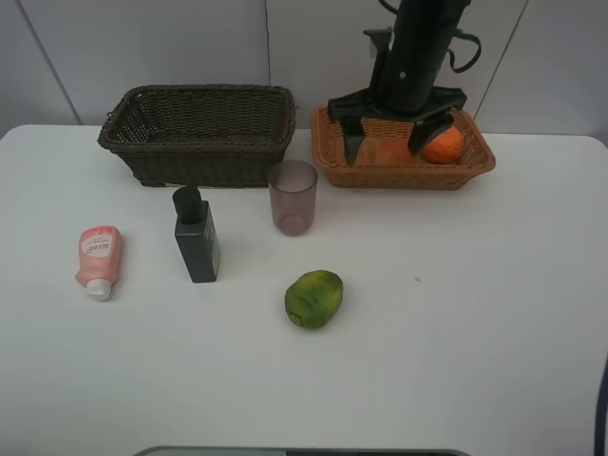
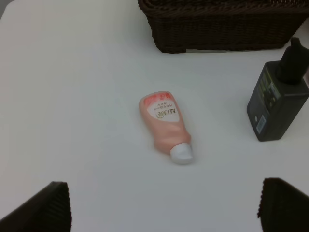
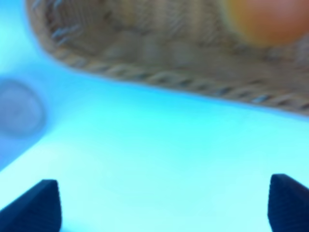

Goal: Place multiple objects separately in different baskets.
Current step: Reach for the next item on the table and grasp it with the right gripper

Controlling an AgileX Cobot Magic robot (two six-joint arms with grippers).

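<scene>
The orange-tan basket (image 1: 475,161) stands at the back right with the orange (image 1: 443,144) in it. A reddish peach (image 1: 385,150) shows partly between the fingers of my right gripper (image 1: 388,142), which hangs open just over this basket. In the blurred right wrist view the gripper (image 3: 164,203) is open and empty, with the basket (image 3: 159,53) and an orange fruit (image 3: 270,19) beyond. The dark brown basket (image 1: 199,133) holds nothing that I can see. The pink tube (image 2: 165,124), the pump bottle (image 2: 279,99), the purple cup (image 1: 292,196) and the green fruit (image 1: 313,298) are on the table. My left gripper (image 2: 164,208) is open above the table near the tube.
The white table (image 1: 456,313) runs to a white wall at the back. The dark brown basket's wall (image 2: 222,29) is beyond the tube in the left wrist view. The tube (image 1: 98,259) lies left of the bottle (image 1: 196,236). A grey edge (image 1: 304,452) shows at the front.
</scene>
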